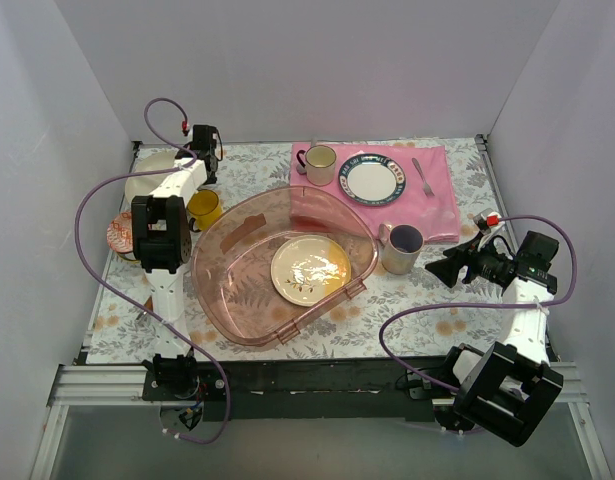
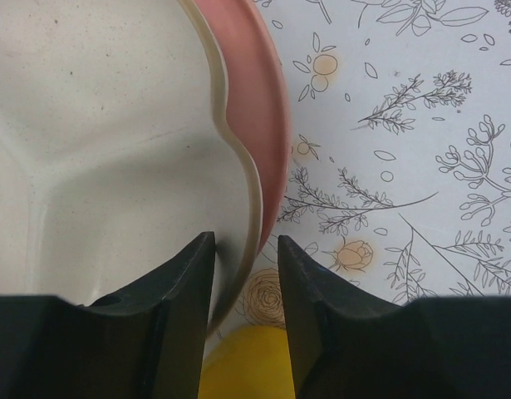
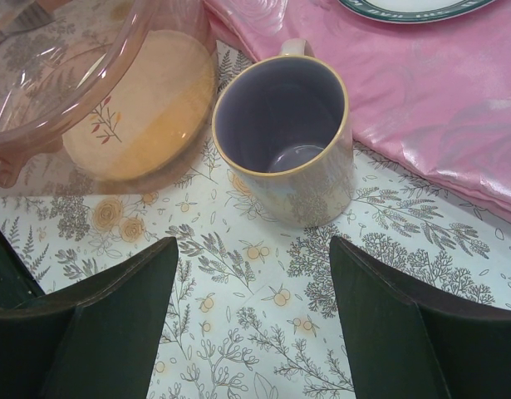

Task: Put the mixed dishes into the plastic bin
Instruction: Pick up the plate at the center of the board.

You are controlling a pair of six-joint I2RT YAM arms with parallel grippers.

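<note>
The left gripper [image 2: 245,243] sits at 10 o'clock from the plastic bin [image 1: 227,275]. Its jaws are apart and straddle the edge of the cream three-section plate [image 2: 105,133], one finger [image 2: 184,307] over the plate's well and the other outside the rim, not closed on it. A salmon-pink rim [image 2: 267,125] peeks out from under that edge. The yellow mug [image 1: 204,207] stands just beside the gripper on its near side, leaving little room there. The small red-and-white patterned bowl [image 1: 118,235] lies at 9 o'clock of the bin, by the table's left edge and partly hidden by the arm.

The cream floral plate [image 1: 310,268] lies flat inside the bin, right of centre, near the 3 o'clock wall. The right gripper [image 3: 253,243] hovers with jaws wide apart, holding nothing. The grey mug with dark-blue inside [image 3: 284,141] stands upright at its 9 o'clock, between the bin's rim and the edge of the pink cloth [image 3: 429,108], near both. Bare patterned tabletop [image 3: 255,332] lies between mug and fingers.
</note>
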